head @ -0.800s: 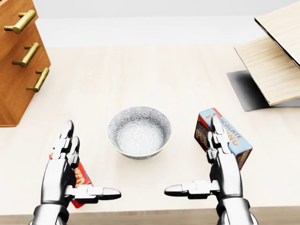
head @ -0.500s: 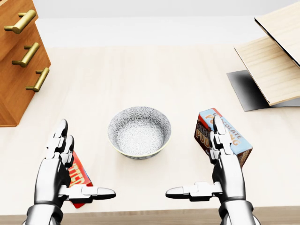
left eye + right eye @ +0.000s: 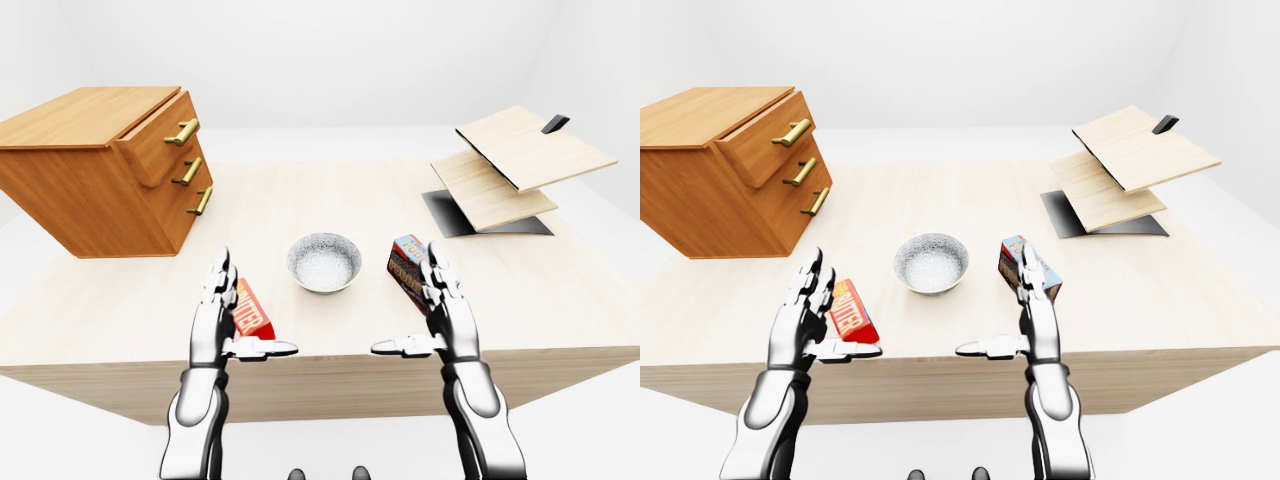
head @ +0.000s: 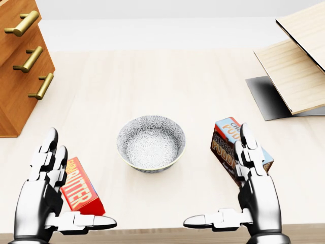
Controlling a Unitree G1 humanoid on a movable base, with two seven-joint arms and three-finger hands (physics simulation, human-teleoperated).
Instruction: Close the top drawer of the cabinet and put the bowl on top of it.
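A patterned grey-white bowl (image 4: 151, 144) sits upright on the pale wooden table (image 4: 152, 76), in the middle of the head view. The brown wooden cabinet (image 3: 95, 170) stands at the table's left; its top drawer (image 3: 160, 140) is pulled out a little past the two below. My left hand (image 4: 71, 188) is open, low at the bowl's left, beside a red butter box. My right hand (image 4: 218, 178) is open, low at the bowl's right, beside the pudding box. Both hands are apart from the bowl and hold nothing.
A red butter box (image 4: 81, 190) lies beside my left hand. A chocolate pudding box (image 4: 228, 140) stands right of the bowl. Tilted light wooden boards on a dark base (image 3: 505, 165) fill the table's right. The table's near edge (image 3: 320, 375) runs under my wrists.
Both hands have drawn down toward the bottom of the head view. The left one also shifted left, uncovering the butter box. Bowl and cabinet have not moved.
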